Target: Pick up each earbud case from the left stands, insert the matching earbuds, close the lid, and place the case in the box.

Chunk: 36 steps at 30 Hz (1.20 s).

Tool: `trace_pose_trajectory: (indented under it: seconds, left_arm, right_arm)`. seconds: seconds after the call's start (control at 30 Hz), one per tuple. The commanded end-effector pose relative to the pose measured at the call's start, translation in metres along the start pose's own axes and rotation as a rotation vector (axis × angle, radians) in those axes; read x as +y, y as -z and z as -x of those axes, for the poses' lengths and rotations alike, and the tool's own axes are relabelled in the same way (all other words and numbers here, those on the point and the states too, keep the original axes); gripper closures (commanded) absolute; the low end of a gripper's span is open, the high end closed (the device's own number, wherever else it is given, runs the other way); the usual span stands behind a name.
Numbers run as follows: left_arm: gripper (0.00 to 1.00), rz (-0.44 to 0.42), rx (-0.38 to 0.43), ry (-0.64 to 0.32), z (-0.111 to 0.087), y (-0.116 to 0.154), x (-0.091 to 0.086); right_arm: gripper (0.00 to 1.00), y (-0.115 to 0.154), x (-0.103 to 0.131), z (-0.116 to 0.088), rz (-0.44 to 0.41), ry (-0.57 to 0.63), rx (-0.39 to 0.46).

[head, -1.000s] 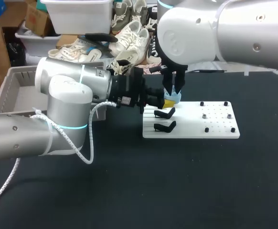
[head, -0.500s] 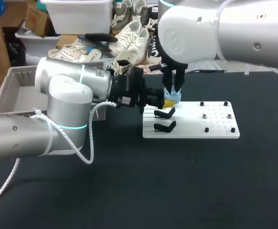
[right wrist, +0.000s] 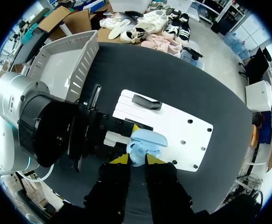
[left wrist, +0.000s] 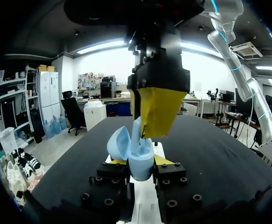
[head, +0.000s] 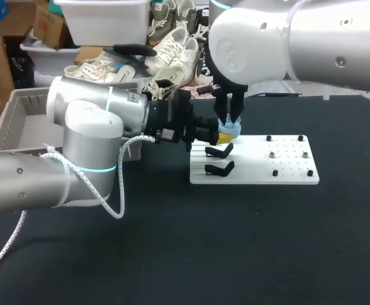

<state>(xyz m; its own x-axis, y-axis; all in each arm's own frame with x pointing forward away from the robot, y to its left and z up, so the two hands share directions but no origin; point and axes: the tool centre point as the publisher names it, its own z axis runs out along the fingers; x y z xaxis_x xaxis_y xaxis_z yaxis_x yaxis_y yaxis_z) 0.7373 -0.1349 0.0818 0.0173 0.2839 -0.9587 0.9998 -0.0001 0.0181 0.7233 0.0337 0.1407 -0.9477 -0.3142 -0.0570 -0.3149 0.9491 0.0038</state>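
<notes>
A light blue earbud case (left wrist: 141, 164) stands with its lid (left wrist: 118, 143) swung open, and my left gripper (left wrist: 140, 163) is shut on it from both sides. In the head view the case (head: 231, 131) hangs just above the back left corner of the white board (head: 287, 168). My right gripper (head: 228, 122) comes straight down over the case. It is shut on a light blue earbud (left wrist: 137, 134) whose lower end sits in the case's opening. In the right wrist view the case (right wrist: 147, 140) lies just ahead of that gripper's (right wrist: 137, 159) yellow tips.
Two black stands (head: 220, 151) (head: 220, 169) sit on the board's left part, and small pegs (head: 274, 155) dot its right part. A grey box (head: 20, 124) stands at the table's back left, behind my left arm. Black tabletop lies in front of the board.
</notes>
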Motion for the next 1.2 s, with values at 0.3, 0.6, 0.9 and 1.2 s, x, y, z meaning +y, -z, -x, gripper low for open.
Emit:
trace_pose_trajectory:
  seconds: [0.3,0.6,0.9,1.2]
  left_arm:
    - [1.00,0.000,-0.002,-0.001,0.0001,0.0000,0.0002]
    - [1.00,0.000,-0.002,-0.001,0.0001,0.0000,0.0002]
    - [1.00,0.000,-0.002,-0.001,0.0001,0.0000,0.0002]
    - [1.00,0.000,-0.002,-0.001,0.0001,0.0000,0.0002]
  right_arm:
    - [1.00,-0.0023,0.0003,0.0002,0.003,0.006,0.003]
    - [1.00,-0.0071,0.0023,0.0007,0.007,0.009,0.016]
    - [1.00,-0.0090,0.0014,0.0012,0.005,0.009,0.024]
    - [0.80,-0.0081,0.0002,0.0022,0.003,0.009,0.023]
